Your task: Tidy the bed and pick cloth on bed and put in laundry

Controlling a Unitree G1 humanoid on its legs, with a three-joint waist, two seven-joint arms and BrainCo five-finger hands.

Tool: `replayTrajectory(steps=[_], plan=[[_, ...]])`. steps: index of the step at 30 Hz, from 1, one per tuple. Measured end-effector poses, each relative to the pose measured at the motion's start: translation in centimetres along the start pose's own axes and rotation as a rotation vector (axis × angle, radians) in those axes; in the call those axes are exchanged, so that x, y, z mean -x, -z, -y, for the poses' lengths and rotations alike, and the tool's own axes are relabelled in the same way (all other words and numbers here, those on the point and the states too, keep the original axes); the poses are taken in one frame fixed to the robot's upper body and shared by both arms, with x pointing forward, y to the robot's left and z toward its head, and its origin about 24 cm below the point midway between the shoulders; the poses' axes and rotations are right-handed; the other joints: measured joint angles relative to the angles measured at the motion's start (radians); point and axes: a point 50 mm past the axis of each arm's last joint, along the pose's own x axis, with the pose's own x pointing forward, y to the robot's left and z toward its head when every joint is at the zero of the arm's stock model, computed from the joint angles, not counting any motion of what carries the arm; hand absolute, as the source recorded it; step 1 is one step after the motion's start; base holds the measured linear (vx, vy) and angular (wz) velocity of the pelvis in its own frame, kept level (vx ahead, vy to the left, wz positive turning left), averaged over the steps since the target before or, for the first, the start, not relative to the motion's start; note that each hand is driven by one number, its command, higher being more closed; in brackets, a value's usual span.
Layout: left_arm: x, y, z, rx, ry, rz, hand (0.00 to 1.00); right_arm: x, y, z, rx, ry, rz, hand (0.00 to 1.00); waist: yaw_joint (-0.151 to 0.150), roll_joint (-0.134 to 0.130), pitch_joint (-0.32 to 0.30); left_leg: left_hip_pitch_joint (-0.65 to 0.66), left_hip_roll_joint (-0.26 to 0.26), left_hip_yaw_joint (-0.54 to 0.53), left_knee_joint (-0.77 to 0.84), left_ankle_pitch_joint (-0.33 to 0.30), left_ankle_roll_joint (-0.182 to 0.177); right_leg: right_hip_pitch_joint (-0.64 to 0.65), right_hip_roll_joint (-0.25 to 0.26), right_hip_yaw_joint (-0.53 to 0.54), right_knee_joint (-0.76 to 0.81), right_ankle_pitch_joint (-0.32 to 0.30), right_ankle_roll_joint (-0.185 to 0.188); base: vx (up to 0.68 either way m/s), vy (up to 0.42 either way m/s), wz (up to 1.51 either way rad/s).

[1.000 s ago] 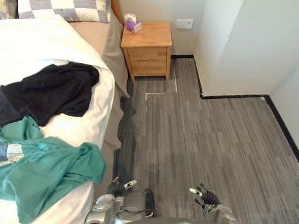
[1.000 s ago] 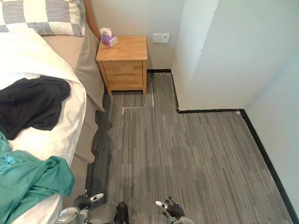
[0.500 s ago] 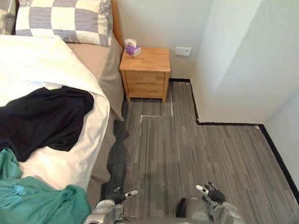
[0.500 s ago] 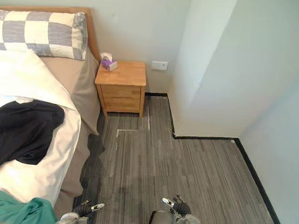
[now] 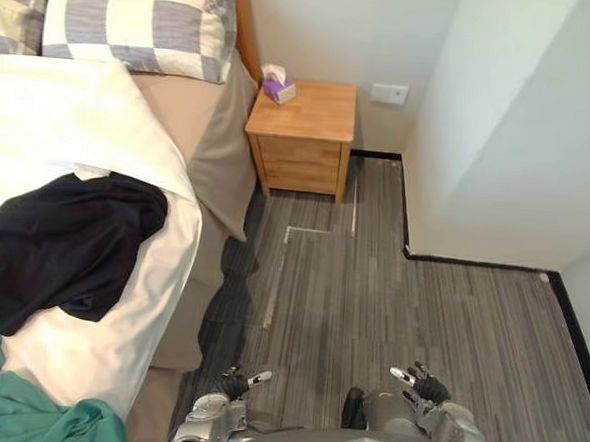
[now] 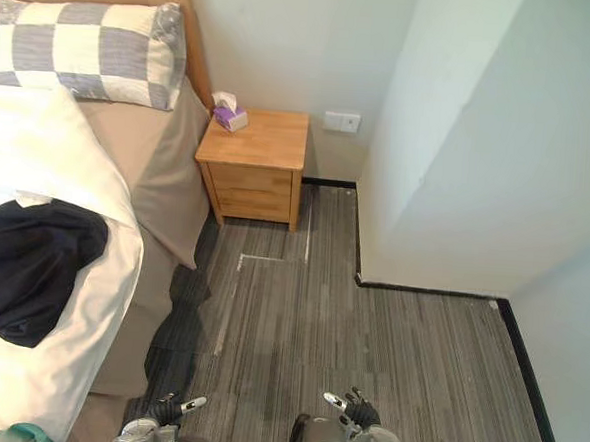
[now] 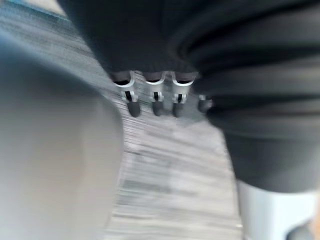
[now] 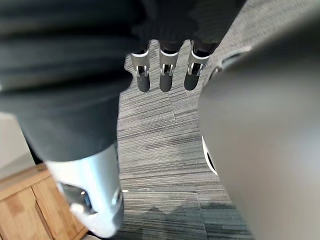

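A black garment point(image 5: 58, 242) lies crumpled on the white duvet point(image 5: 60, 127) of the bed at the left. A green garment point(image 5: 23, 415) lies nearer, at the bed's front corner, partly cut off by the view's edge. My left hand point(image 5: 233, 383) hangs low over the grey floor beside the bed, fingers relaxed and holding nothing. My right hand point(image 5: 420, 384) hangs low on the other side, also open and apart from the clothes. In the wrist views the fingers point(image 7: 154, 97) and fingers point(image 8: 165, 70) point down at bare floor.
A wooden nightstand point(image 5: 302, 136) with a purple tissue box point(image 5: 276, 85) stands by the headboard. A checked pillow point(image 5: 137, 21) lies at the bed's head. A white wall corner point(image 5: 450, 140) juts out to the right, with black skirting along the grey striped floor point(image 5: 370, 306).
The camera has moved: the view has shifted up toward the head of the bed, so less of the green garment shows. Both hands stay low and open.
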Motion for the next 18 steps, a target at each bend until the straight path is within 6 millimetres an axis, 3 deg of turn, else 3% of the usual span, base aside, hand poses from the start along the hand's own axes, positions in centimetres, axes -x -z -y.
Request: replayTrajectory(steps=[2,3,4,5,6,7,8,11,12,14,18], plan=[[0.1,-0.4,0.4,0.025,0.011,0.032,0.0,0.0,0.0,0.1,0.0,0.002,-0.01,0.0,0.014,0.004,0.001,-0.064,-0.025,0.044,0.017,-0.091,0.01,0.079,-0.001,0.026,-0.062,0.003,-0.009,0.29,0.006,-0.25],[0.1,-0.5,0.4,0.045,0.014,0.041,0.0,0.0,0.0,0.1,0.0,0.001,-0.011,0.0,0.026,0.006,0.003,-0.084,-0.045,0.072,-0.041,-0.119,0.02,0.102,-0.009,0.045,-0.084,0.003,-0.008,0.35,0.126,-0.6],[0.1,-0.6,0.4,0.059,0.016,0.048,0.0,-0.1,-0.1,0.0,0.0,-0.004,-0.012,0.0,0.032,0.004,0.004,-0.117,-0.087,0.107,-0.203,-0.134,0.023,0.123,-0.033,0.056,-0.099,0.003,0.015,0.38,0.159,-0.56],[0.1,-0.6,0.4,0.06,0.017,0.048,0.0,0.0,-0.1,0.0,-0.001,-0.007,-0.011,0.0,0.032,0.005,0.005,-0.121,-0.106,0.118,-0.301,-0.125,0.022,0.128,-0.044,0.062,-0.096,-0.003,0.034,0.48,0.221,-0.47],[0.1,-0.5,0.5,0.059,0.019,0.042,0.0,0.0,-0.2,0.1,-0.001,-0.01,-0.008,0.0,0.031,0.017,0.002,-0.115,-0.128,0.128,-0.481,-0.068,0.018,0.137,-0.052,0.074,-0.086,-0.015,0.064,0.43,0.193,-0.34],[0.1,-0.6,0.5,0.063,0.021,0.048,0.0,0.0,-0.2,0.0,-0.007,-0.015,-0.009,0.0,0.042,0.004,0.002,-0.07,-0.16,0.177,-0.576,-0.014,0.103,0.145,-0.075,0.113,-0.066,-0.029,0.101,0.5,0.186,-0.23],[0.1,-0.9,0.2,0.057,0.013,0.056,0.0,0.0,0.3,-0.6,-0.011,-0.042,-0.019,0.0,0.042,-0.026,-0.011,-0.051,-0.187,0.207,-0.609,0.021,0.12,0.148,-0.095,0.12,-0.116,0.002,0.101,0.38,0.123,-0.14],[-0.1,-1.7,-0.1,0.051,0.007,0.075,0.0,-0.3,0.2,-1.7,-0.019,-0.07,-0.016,0.0,0.056,-0.043,0.013,-0.124,-0.195,0.256,-0.518,-0.016,0.086,0.244,-0.132,0.129,-0.226,0.059,0.103,0.34,0.16,0.15],[-0.1,-1.4,0.4,0.049,0.019,0.06,0.0,-0.1,0.6,-1.0,-0.028,-0.047,-0.025,0.0,0.049,-0.022,0.004,-0.104,-0.203,0.289,-0.631,0.061,0.157,0.266,-0.136,0.121,-0.233,0.05,0.119,0.39,0.218,0.29],[-0.1,-1.3,0.3,0.063,0.017,0.058,0.0,-0.3,0.3,-1.5,-0.014,-0.065,-0.022,0.0,0.06,-0.033,0.002,-0.085,-0.231,0.317,-0.659,0.058,0.147,0.272,-0.158,0.107,-0.236,0.066,0.136,0.22,0.085,0.11],[-0.1,-1.1,-0.1,0.059,0.009,0.043,0.0,-0.5,0.1,-2.6,0.052,-0.091,-0.028,0.0,0.06,-0.039,0.003,-0.059,-0.248,0.341,-0.662,0.019,0.162,0.282,-0.177,0.101,-0.229,0.127,0.185,0.19,0.062,-0.01]])
